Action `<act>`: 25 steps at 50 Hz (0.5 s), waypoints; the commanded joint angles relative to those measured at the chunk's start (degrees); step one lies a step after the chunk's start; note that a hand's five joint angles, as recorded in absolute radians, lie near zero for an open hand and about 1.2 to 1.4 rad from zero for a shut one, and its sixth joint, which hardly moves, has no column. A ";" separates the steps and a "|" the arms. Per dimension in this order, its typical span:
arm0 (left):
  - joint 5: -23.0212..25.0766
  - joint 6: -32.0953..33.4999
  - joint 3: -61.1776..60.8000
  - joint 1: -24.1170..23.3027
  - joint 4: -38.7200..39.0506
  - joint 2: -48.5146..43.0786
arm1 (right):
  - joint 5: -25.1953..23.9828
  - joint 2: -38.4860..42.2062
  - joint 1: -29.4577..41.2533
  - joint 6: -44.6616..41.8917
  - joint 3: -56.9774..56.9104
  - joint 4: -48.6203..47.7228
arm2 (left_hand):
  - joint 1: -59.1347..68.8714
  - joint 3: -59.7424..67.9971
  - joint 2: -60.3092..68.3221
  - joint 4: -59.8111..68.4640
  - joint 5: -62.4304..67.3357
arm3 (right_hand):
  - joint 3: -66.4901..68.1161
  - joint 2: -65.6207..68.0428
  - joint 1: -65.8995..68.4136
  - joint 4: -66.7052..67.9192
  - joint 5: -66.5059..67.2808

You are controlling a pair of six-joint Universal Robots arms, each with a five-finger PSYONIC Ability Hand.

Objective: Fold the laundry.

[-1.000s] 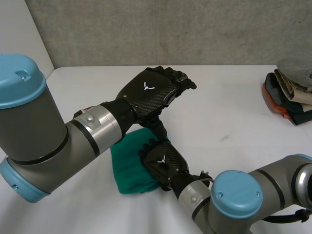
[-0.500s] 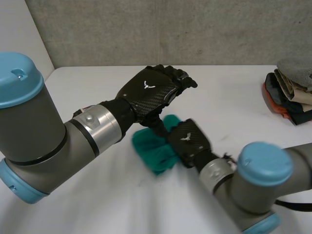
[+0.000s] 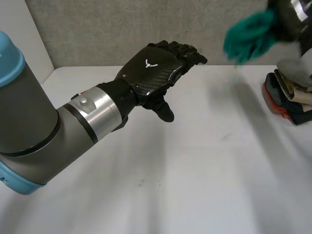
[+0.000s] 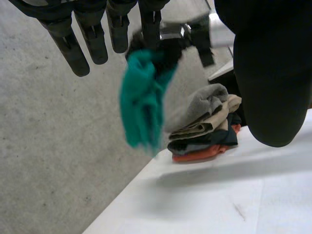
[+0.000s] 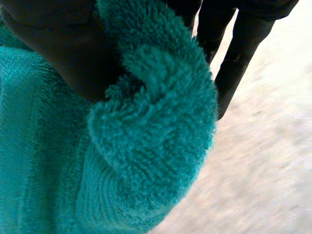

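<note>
The right hand (image 5: 56, 46) holds the teal terry-cloth towel (image 3: 248, 33) up in the air, well clear of the white desk (image 3: 195, 170). In the right wrist view its thumb presses into the fluffy pile of the towel (image 5: 146, 146) while its fingers (image 5: 239, 63) lie against the other side, so the cloth is pinched between them, bunched into a thick roll at the pinch. The head view shows the towel at the far right, in front of the grey concrete wall (image 3: 122, 29) and above the stack of folded clothes (image 3: 290, 95) at the desk's right edge. That stack is made of grey and beige pieces on top and dark and orange ones at the bottom.

In the left wrist view the towel (image 4: 141, 97) hangs down in a loose, folded bundle from the right hand, with the stack (image 4: 204, 122) behind and below it (whether they touch cannot be told from here).

The left hand (image 3: 158, 70) hovers over the middle of the desk, palm down, holding nothing. Its fingers (image 4: 73, 51) are nearly straight and slightly spread, the thumb apart from them, pointing toward the towel and the stack.
</note>
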 commanded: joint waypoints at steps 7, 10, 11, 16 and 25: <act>-0.14 -0.76 -0.75 -0.89 -0.20 -0.07 | -0.39 12.99 -14.72 16.62 -15.58 -12.69 | -2.39 -2.34 -2.06 -1.49 -2.45 | 12.94 14.37 21.98 11.24 16.12; -0.14 -0.76 -1.01 -0.89 -0.20 -0.07 | -2.14 17.21 -17.44 16.71 -16.98 -13.31 | -2.23 -2.17 -1.89 -1.32 -2.28 | 12.94 14.37 21.98 11.24 16.12; -0.14 -0.76 -1.19 -0.89 -0.20 -0.07 | -2.67 18.18 -18.32 16.88 -16.99 -13.48 | -2.06 -2.01 -1.72 -1.15 -2.11 | 12.94 14.37 21.98 11.24 16.12; -0.22 -0.76 -1.45 -0.97 -0.20 0.01 | -9.08 24.25 -22.80 17.76 -17.25 -14.80 | -2.06 -2.00 -1.72 -1.15 -2.11 | 12.94 14.37 21.98 11.24 16.12; -0.14 -0.76 -2.51 -0.97 -0.28 -0.07 | -16.03 30.76 -29.22 18.64 -14.09 -16.73 | -1.89 -1.84 -1.55 -0.98 -1.94 | 12.94 14.37 21.98 11.24 16.12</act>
